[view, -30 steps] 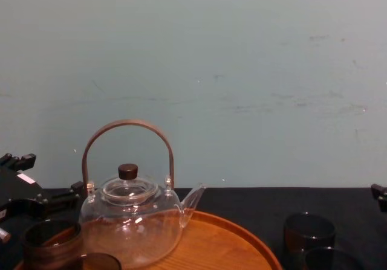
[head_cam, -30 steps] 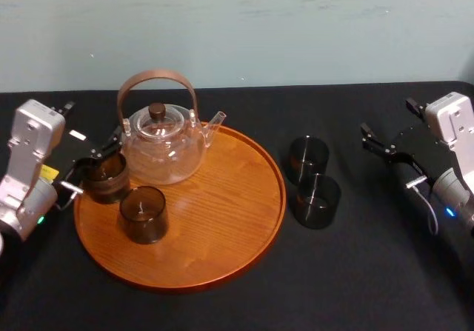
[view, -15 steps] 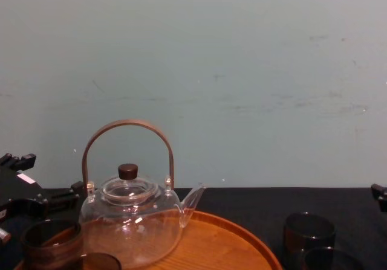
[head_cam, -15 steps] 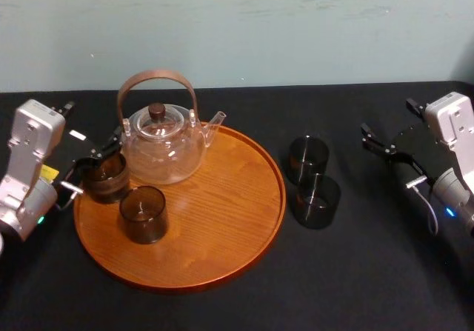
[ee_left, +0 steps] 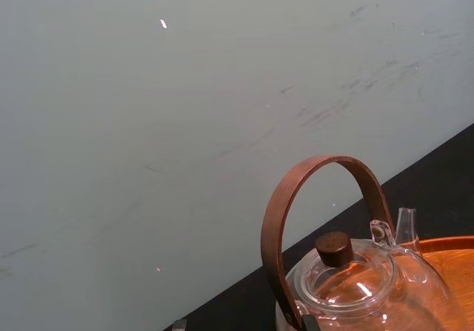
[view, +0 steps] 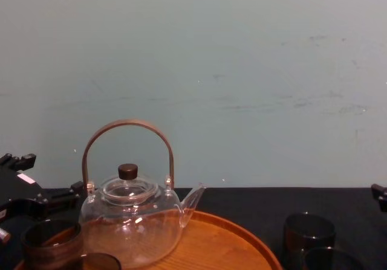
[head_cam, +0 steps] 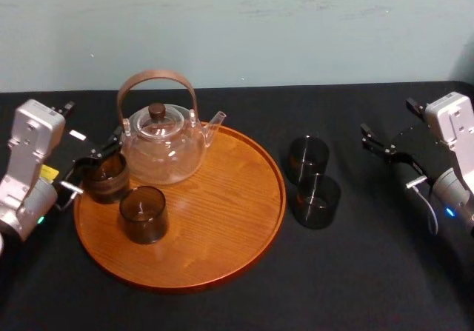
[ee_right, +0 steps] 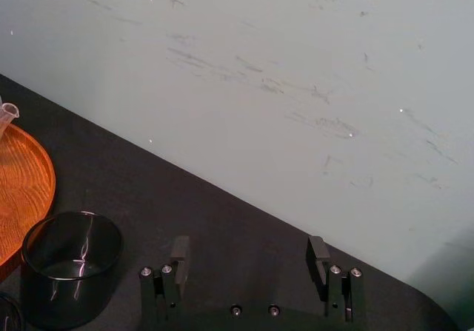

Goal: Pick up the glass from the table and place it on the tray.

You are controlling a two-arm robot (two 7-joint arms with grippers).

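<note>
Surface (head_cam: 370, 272): black cloth. Tray (head_cam: 222, 220): round, wooden, holding a teapot (head_cam: 163, 142), front glass (head_cam: 143, 214) and rim glass (head_cam: 104, 177). Left pincer (head_cam: 95, 162): in the air left of the teapot, open and empty. Far glass (head_cam: 308, 159) and near glass (head_cam: 316, 201): touching, on the cloth just right of the tray. Right pincer (ee_right: 249, 253): far right, spread apart.
</note>
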